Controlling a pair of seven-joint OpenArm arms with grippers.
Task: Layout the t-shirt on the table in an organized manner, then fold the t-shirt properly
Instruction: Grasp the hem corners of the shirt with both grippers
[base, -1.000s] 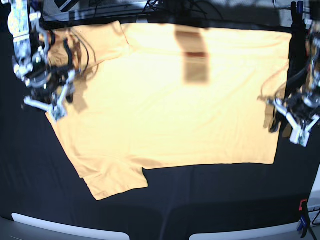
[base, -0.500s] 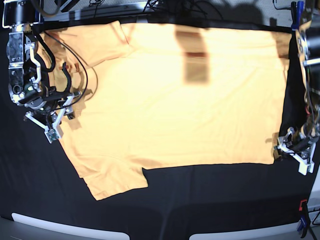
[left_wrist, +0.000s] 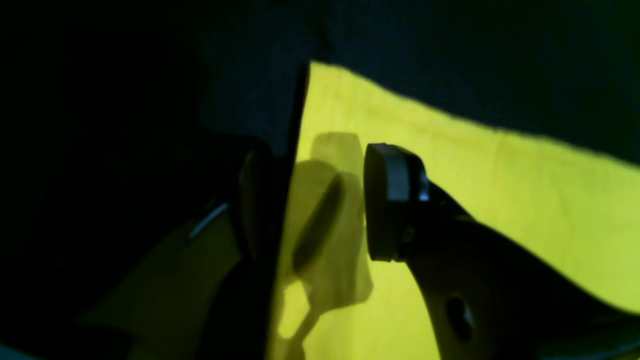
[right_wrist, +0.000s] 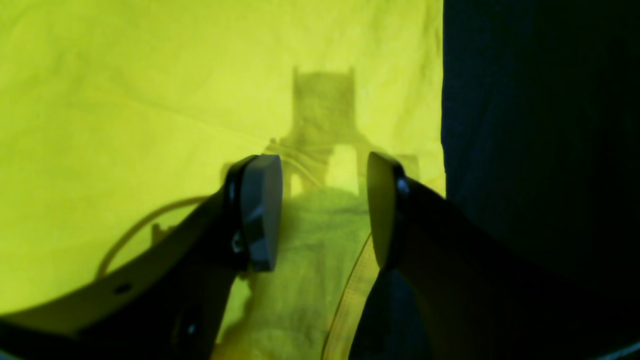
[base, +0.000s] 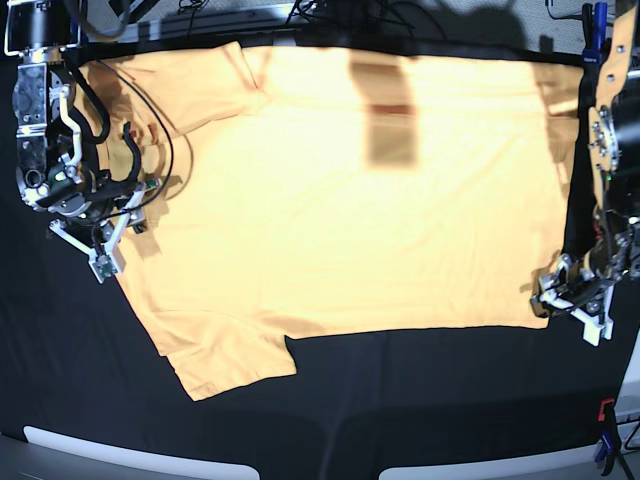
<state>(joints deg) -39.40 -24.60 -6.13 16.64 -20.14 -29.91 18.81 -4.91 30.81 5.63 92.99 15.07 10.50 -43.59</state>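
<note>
While the t-shirt (base: 350, 190) lies flat across the table (base: 420, 400), left claw (base: 572, 302) at lower right and right claw (base: 100, 235) at left gape empty; a single-layer pinch risks bunching.

T-shirt (base: 350, 190): soft matt cloth, light orange-yellow, fine knit; mostly smooth, faint creases. Hem edge stitched, seen in the right wrist view (left_wrist: 500, 200).

Table (base: 420, 410): covered in black matt cloth with a fine weave, dull, no shine.

Right gripper (base: 95, 245): white plastic-looking brackets, black cables, some bare metal. Fingertips (right_wrist: 260, 210) carry dull grey pads, smooth.

Left gripper (base: 575, 305): the same white parts; pad (left_wrist: 390, 200) grey, matt, on a dark arm.
</note>
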